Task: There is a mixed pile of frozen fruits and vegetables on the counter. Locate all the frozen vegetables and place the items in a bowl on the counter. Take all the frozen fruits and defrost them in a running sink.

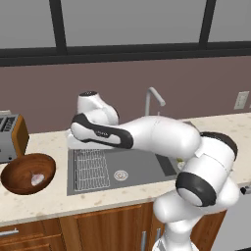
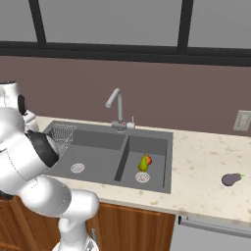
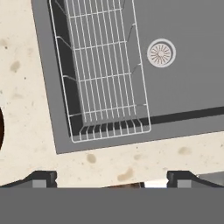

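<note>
A: Where do things sit?

B: In the left base view the wooden bowl (image 1: 28,173) lies at the left edge on the bench (image 1: 39,203), with a pale bulb (image 1: 37,179) inside. In the right base view the sink (image 2: 98,152) fills the centre; a pear (image 2: 143,163) stands in its smaller basin beside the drain. An eggplant (image 2: 231,179) lies on the bench at the right edge, well apart from the bowl.

A: And the gripper?

B: In the hand view the gripper (image 3: 112,178) has its jaws spread wide, holding nothing. It looks down on the wire rack (image 3: 101,70) and the bench strip at the sink's near edge.

A: What could go wrong?

B: The eggplant lies across the sink from the bowl. Carried over the basins in a loose grip, it could drop among the fruit. The long arm could also clip the tap (image 2: 116,109) while swinging across.

A: Anything hard to see?

B: No water is visible at the tap. I cannot find the orange piece. The bowl is cut to a dark sliver at the hand view's left edge.
</note>
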{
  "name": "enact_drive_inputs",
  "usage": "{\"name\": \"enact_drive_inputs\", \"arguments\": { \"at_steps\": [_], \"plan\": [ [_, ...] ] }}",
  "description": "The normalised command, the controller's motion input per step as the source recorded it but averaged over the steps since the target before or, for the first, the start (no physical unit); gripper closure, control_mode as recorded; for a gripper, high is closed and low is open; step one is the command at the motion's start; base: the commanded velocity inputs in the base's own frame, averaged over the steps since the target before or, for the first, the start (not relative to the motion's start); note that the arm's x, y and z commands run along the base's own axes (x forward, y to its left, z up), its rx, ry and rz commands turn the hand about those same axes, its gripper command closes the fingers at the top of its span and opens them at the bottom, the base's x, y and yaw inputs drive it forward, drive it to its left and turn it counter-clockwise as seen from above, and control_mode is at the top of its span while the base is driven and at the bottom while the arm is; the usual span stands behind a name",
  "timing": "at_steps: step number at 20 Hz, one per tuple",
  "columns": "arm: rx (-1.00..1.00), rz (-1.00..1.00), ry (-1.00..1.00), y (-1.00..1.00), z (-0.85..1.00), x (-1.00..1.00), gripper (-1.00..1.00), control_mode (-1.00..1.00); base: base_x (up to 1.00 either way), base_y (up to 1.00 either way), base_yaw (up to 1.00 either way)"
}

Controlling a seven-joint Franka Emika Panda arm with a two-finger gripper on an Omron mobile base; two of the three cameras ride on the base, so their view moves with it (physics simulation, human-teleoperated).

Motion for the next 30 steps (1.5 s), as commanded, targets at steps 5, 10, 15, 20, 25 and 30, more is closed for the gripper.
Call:
{"name": "enact_drive_inputs", "arguments": {
  "at_steps": [5,10,15,20,25,30],
  "plan": [
    [-0.05,-0.07,0.07,-0.41,0.00,0.08,-1.00,-1.00,0.00,0.00,0.00],
    [-0.11,0.02,0.02,-0.41,0.07,0.04,-1.00,-1.00,0.00,0.00,0.00],
    [-0.02,0.01,0.02,-0.53,-0.09,0.14,-1.00,-1.00,0.00,0.00,0.00],
    [-0.01,-0.05,0.06,-0.54,-0.18,0.09,-1.00,-1.00,0.00,0.00,0.00],
    [0.00,-0.04,0.03,-0.56,-0.10,0.02,-1.00,-1.00,0.00,0.00,0.00],
    [0.00,-0.05,0.01,-0.54,0.01,0.00,-1.00,-1.00,0.00,0.00,0.00]
  ]
}}
